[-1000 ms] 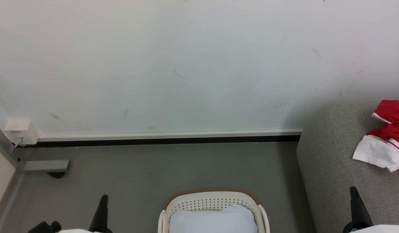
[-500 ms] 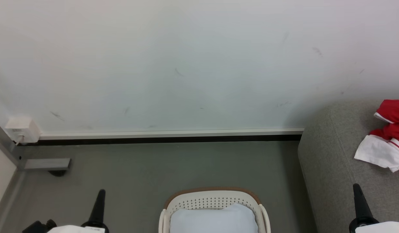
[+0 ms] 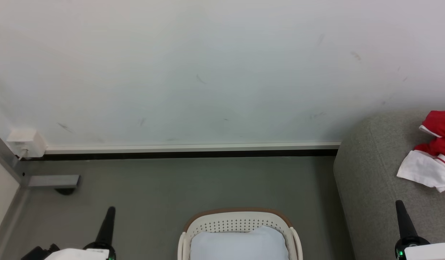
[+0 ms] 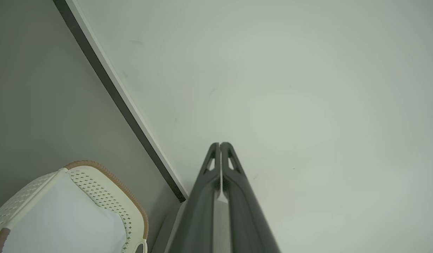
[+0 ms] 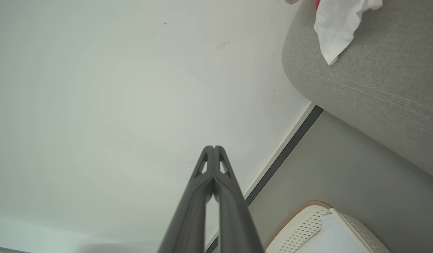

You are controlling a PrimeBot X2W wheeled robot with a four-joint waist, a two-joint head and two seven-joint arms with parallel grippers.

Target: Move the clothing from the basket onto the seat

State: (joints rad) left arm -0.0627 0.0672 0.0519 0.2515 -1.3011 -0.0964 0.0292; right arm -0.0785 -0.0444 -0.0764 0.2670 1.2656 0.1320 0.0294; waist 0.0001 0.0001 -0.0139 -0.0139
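Note:
Red and white clothing (image 3: 432,155) lies bunched on the grey seat (image 3: 374,180) at the right edge; its white corner (image 5: 334,28) lies flat on top of the seat. The cream basket (image 3: 238,221) with a brown rim stands on the floor at bottom centre, holding a plain pale pad (image 3: 238,243). In both wrist views the basket (image 4: 107,196) (image 5: 307,221) sits low in a corner. My left gripper (image 3: 110,209) (image 4: 220,144) is shut and empty, left of the basket. My right gripper (image 3: 398,203) (image 5: 213,147) is shut and empty, in front of the seat.
A white wall (image 3: 208,72) with a black-and-white skirting (image 3: 190,151) runs behind the grey floor (image 3: 171,187). A white socket box (image 3: 24,142) and a grey metal foot (image 3: 52,181) sit at the far left corner.
The whole head picture has drifted slightly, so the camera moved. Both shut grippers have risen a little in that view. The clothing and basket lie as before.

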